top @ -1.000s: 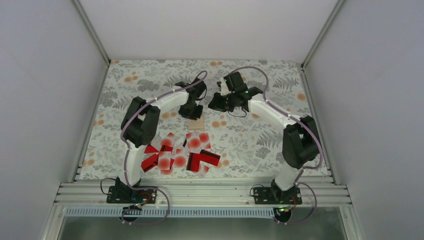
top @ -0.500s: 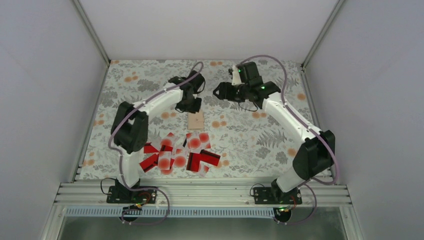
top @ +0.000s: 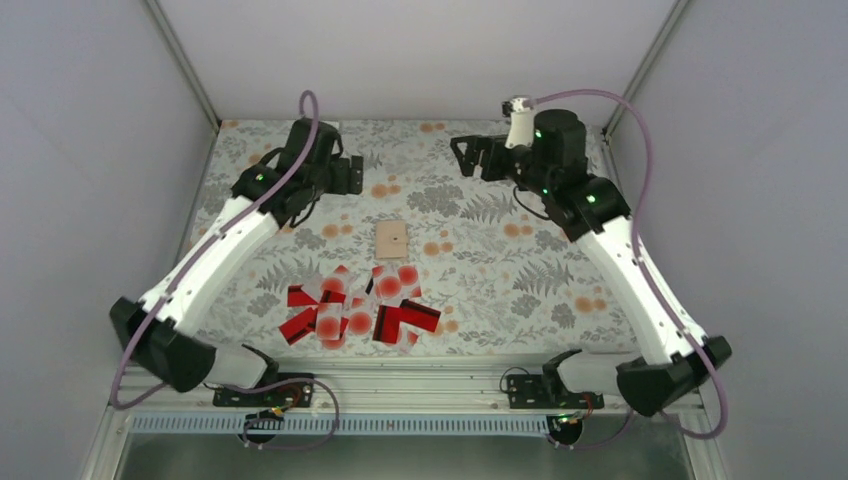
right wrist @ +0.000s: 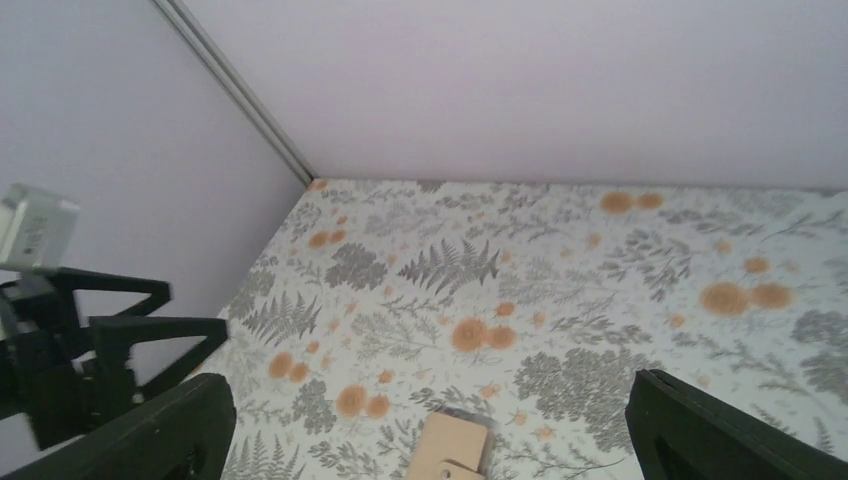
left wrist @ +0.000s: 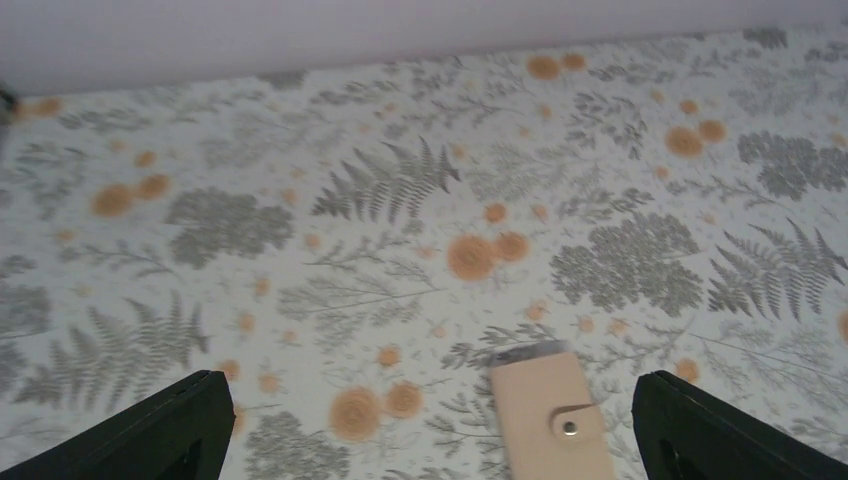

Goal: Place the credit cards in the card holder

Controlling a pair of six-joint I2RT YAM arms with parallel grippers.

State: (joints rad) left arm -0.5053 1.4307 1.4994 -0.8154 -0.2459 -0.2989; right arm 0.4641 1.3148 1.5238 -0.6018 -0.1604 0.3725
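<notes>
Centrally, the closed card holder (top: 392, 239) lies flat on the desk (top: 520, 275), with credit cards (top: 360, 306) heaped lower down. Toward the top of the frame, the left gripper (top: 348, 176) and right gripper (top: 468, 158) hang wide apart, holding nothing.

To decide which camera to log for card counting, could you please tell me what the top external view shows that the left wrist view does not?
Only the top external view shows the credit cards, piled near the arm bases, plus the left arm and right arm in full. The left wrist view shows the snap button on the card holder more clearly. Both show that card holder lying flat on the floral table cover, with no card on it.
</notes>
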